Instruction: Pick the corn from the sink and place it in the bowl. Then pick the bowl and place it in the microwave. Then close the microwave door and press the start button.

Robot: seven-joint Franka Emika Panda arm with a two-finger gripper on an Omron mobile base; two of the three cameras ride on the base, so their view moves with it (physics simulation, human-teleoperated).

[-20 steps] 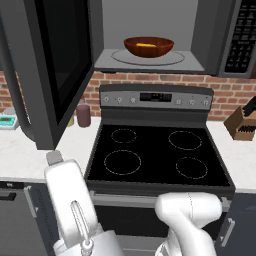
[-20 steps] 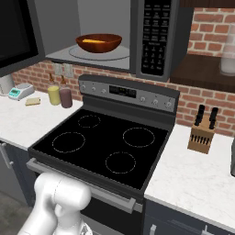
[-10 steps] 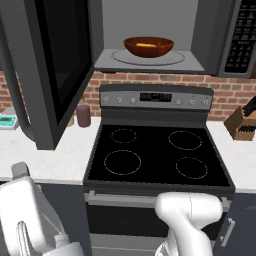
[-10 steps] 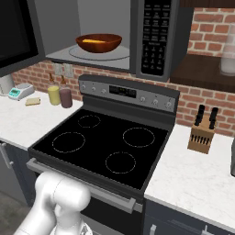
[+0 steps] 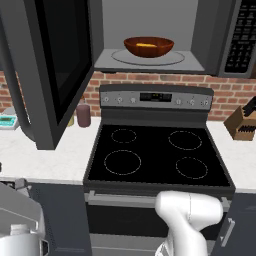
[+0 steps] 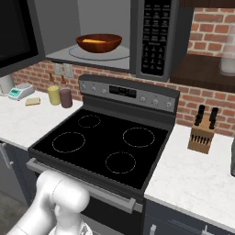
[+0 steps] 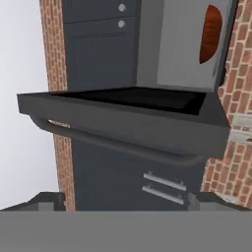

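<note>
The reddish-brown bowl (image 5: 148, 46) sits on the turntable inside the open microwave (image 5: 150, 62), with the yellow corn (image 5: 146, 45) lying in it. The right base view shows the same bowl (image 6: 98, 42), the corn (image 6: 94, 40) and the black button panel (image 6: 153, 36). The microwave door (image 5: 55, 65) stands swung out to the left, its curved handle (image 5: 15, 100) on the outer edge. In the rolled hand view my gripper (image 7: 128, 202) is open and holds nothing. It faces the door's edge (image 7: 123, 118) and bar handle (image 7: 113, 145) from a distance. The sink is out of view.
A black stove (image 5: 155, 155) lies below the microwave. On the white counter stand a dark jar (image 5: 83, 115) and a small scale (image 5: 7, 121) at left, and a knife block (image 6: 203, 133) at right. Brick wall runs behind.
My arm's white upper part has swung left and down toward the lower left corner of the left base view. Bowl, corn and door have not moved.
</note>
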